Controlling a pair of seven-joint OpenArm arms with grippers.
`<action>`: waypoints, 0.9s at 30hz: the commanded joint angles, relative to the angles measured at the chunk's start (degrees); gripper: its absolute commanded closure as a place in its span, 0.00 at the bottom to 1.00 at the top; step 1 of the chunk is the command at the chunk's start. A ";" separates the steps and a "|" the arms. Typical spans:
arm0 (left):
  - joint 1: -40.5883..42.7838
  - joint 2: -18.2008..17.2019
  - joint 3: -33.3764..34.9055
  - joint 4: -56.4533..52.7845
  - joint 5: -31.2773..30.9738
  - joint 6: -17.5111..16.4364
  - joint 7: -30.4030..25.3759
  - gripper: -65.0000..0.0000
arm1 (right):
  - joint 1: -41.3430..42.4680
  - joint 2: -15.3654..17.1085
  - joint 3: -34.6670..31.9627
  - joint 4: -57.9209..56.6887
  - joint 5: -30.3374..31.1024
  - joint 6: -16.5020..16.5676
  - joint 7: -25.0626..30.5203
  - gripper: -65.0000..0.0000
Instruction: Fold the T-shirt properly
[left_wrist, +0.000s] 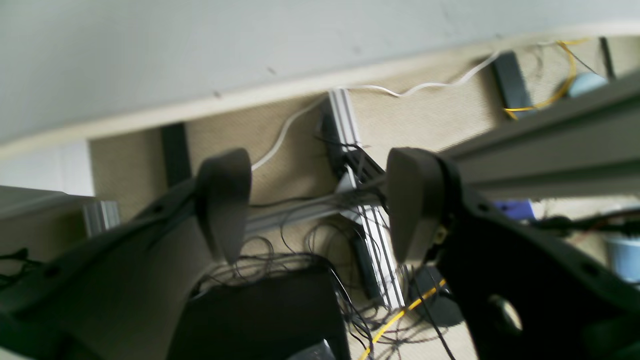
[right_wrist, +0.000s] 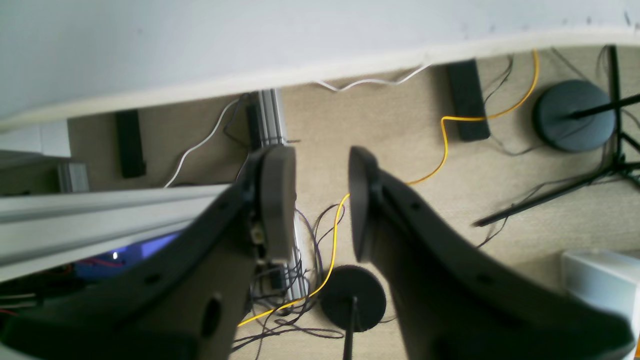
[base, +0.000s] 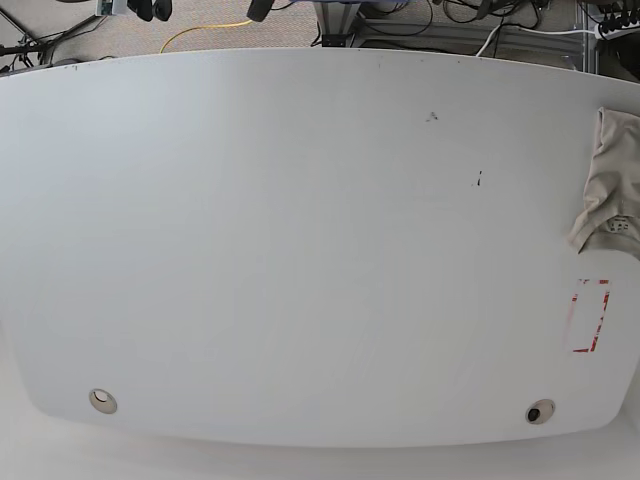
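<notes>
The beige T-shirt (base: 610, 185) lies crumpled at the far right edge of the white table (base: 300, 250) in the base view, partly cut off by the frame, with a small printed label showing at its lower end. My right gripper's fingertips show at the top left edge of the base view. In the left wrist view my left gripper (left_wrist: 320, 165) stands wide open with nothing between its fingers. My right gripper (right_wrist: 320, 160) has its jaws apart by a narrower gap, also holding nothing. Both wrist cameras look past the table's rim to the floor, and the T-shirt is out of their sight.
A red rectangle mark (base: 590, 315) is on the table below the shirt. Two round holes (base: 101, 401) (base: 540, 412) sit near the front edge. Beyond the table rim (right_wrist: 300, 82) lie cables, aluminium frame bars (left_wrist: 350, 130) and black stand bases (right_wrist: 574, 115) on the carpet.
</notes>
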 joint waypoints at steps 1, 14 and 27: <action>1.22 -1.04 0.34 -3.57 -0.64 0.53 -1.03 0.41 | -1.45 0.35 -1.58 -3.17 0.46 0.58 1.17 0.73; -25.33 -3.86 3.33 -50.60 -0.46 0.62 -0.94 0.41 | 10.77 9.67 -16.70 -39.48 -4.64 0.58 8.99 0.73; -55.93 -7.11 3.24 -98.60 -0.29 8.01 -1.03 0.40 | 26.77 9.67 -18.55 -63.30 -18.88 -3.77 13.65 0.73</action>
